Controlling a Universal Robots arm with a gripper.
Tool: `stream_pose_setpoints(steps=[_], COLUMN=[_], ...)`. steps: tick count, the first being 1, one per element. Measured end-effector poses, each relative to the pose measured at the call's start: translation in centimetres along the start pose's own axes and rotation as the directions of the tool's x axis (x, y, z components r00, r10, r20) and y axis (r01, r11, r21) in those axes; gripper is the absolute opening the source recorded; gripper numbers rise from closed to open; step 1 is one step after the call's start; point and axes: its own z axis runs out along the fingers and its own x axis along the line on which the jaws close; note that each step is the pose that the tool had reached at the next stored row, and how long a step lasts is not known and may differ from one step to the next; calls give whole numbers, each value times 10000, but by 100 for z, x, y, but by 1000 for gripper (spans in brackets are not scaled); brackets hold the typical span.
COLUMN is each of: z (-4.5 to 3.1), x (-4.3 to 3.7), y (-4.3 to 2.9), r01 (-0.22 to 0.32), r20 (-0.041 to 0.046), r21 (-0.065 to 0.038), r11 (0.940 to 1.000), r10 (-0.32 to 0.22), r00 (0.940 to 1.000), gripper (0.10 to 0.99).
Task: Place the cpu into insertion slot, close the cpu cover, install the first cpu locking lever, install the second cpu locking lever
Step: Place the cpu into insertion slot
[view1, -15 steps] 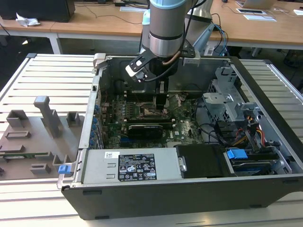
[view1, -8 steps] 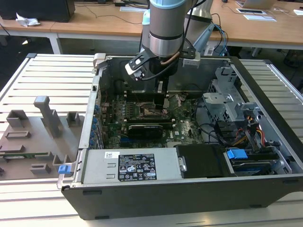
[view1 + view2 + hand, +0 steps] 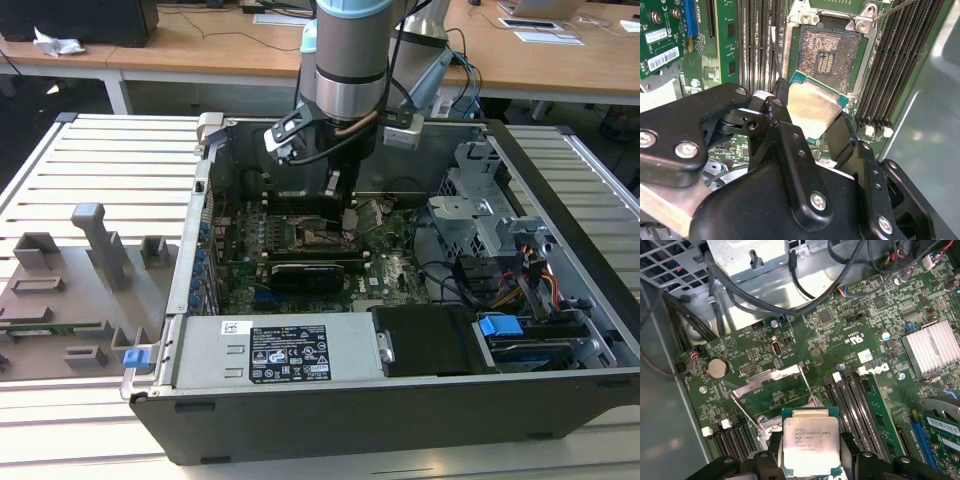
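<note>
Silver-topped cpu (image 3: pixel 815 107) sits clamped in the black gripper (image 3: pixel 809 116), tilted, close over one edge of the bare insertion slot (image 3: pixel 829 55). Beside that slot, the cpu cover (image 3: pixel 765 377) stands swung open.

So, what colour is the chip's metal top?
The chip is dull silver-grey on top, clearest in the first wrist view.

The arm (image 3: pixel 350 50) points straight down; its hand (image 3: pixel 811 106) pinches the cpu (image 3: pixel 808 442).

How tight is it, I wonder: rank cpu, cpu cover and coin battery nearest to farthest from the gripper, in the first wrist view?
1. cpu, clamped in the gripper.
2. cpu cover, on the board just beyond.
3. coin battery, farther, near the board's edge.
</note>
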Motion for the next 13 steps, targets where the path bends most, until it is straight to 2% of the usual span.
stream_pose_setpoints(steps=[13], z=[1], x=[3], y=[8], r01=[-781], r20=[36], r21=[-15], r11=[9969], r10=[781], r00=[9969], gripper=[541])
